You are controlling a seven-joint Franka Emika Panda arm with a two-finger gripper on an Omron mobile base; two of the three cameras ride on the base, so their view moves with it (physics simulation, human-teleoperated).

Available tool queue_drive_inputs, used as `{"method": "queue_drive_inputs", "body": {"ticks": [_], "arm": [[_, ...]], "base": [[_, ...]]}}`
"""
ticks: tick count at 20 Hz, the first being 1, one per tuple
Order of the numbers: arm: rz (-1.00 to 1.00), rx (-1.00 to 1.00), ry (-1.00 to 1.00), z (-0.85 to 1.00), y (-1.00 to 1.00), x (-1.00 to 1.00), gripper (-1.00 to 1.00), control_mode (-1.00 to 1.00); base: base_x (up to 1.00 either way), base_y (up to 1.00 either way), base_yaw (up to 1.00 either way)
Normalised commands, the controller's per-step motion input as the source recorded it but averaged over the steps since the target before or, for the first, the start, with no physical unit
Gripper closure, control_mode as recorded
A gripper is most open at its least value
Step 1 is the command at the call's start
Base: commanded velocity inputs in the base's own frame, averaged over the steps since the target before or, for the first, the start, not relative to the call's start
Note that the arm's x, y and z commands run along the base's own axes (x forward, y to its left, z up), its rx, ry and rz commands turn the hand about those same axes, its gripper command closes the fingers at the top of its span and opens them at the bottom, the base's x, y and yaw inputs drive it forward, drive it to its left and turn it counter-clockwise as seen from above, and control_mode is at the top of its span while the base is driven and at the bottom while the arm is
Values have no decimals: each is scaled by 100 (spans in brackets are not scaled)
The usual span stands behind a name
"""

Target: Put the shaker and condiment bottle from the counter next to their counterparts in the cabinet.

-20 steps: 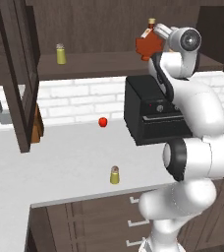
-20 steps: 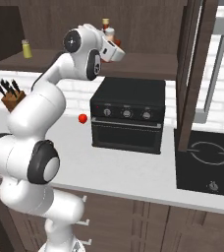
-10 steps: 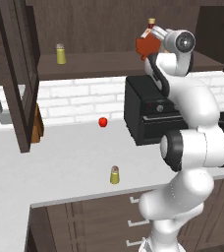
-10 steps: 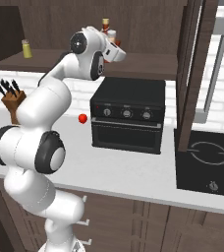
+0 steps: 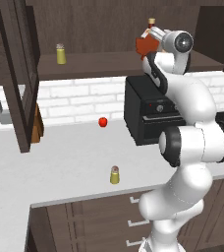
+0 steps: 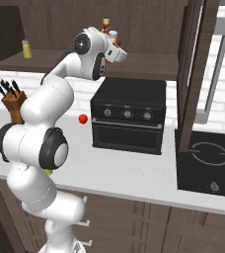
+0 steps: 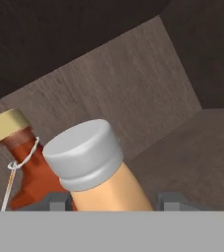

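inspector: state of your gripper point(image 7: 116, 199)?

arm: the tips sit on either side of the bottle point(image 7: 101, 170), touching its tan body below the grey cap. i read that as gripping it.

inspector: where is it?

arm: up inside the cabinet point(image 6: 149, 64), over the shelf, just beside the red bottle point(image 7: 28, 167). whether its base touches the shelf i cannot tell.

inspector: how does it handle?

arm: my judgement is light, rigid and smooth, so likely slippery. slim and tall, it may tip if let go tilted. hold is best on the straight body, not the cap.

inspector: and the shaker point(image 5: 114, 174)?

arm: upright on the counter point(image 5: 60, 162), near the front edge, well apart from the apple point(image 5: 102, 121). small, light, hard. take it round the body, under its rounded cap. its twin point(image 5: 60, 53) stands at the shelf's far left.
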Motion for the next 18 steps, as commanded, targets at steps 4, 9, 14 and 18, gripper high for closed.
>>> {"method": "queue_drive_inputs", "body": {"ticks": [4, 9, 14, 18], "arm": [[0, 0, 0, 0, 0, 0, 100, -100], [0, -3, 0, -8, 0, 0, 100, -100], [0, -9, -2, -20, 0, 4, 100, -100], [0, -6, -1, -12, 0, 4, 100, -100]], "base": [[0, 0, 0], [0, 0, 0], [0, 0, 0], [0, 0, 0]]}}
